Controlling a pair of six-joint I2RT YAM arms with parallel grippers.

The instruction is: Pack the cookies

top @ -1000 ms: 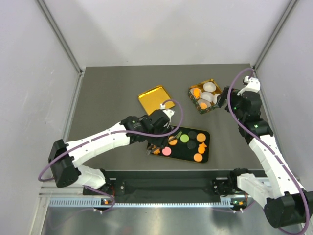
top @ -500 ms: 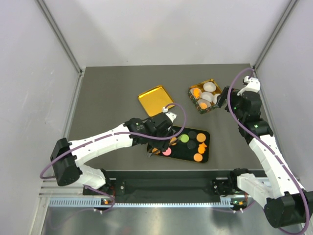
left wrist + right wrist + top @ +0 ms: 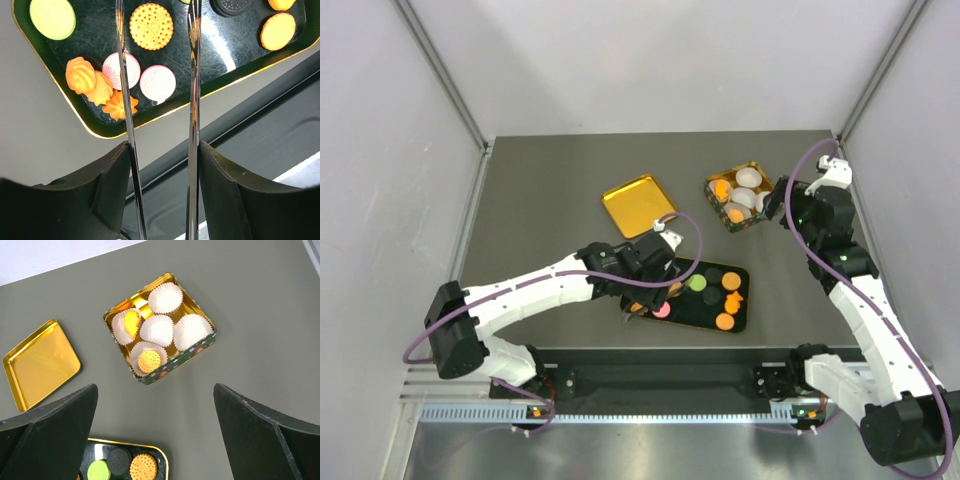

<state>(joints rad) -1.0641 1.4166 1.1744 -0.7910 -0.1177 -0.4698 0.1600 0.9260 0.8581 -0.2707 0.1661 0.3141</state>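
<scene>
The left end effector (image 3: 657, 291) hangs spread and empty over the cookies (image 3: 157, 83) at the tray's (image 3: 97, 41) near-left end (two pink ones crowd together). Closing could pinch both or skid one off. The right end effector (image 3: 155, 390) gapes empty above the tin (image 3: 175, 363).

Desk (image 3: 540, 190) layout. The long tray (image 3: 747, 297) lies at the near edge, about centre, with cookies (image 3: 725, 321) spread over it. The square lid (image 3: 635, 203) lies behind its left end. The tin (image 3: 175, 362) lies to the lid's right and apart from it, behind the tray's right end. Five paper cups (image 3: 165, 297) sit in the tin, and two hold a cookie each. My left hand (image 3: 648, 300) is over the tray's left end. My right hand (image 3: 782, 205) is just right of the tin.
</scene>
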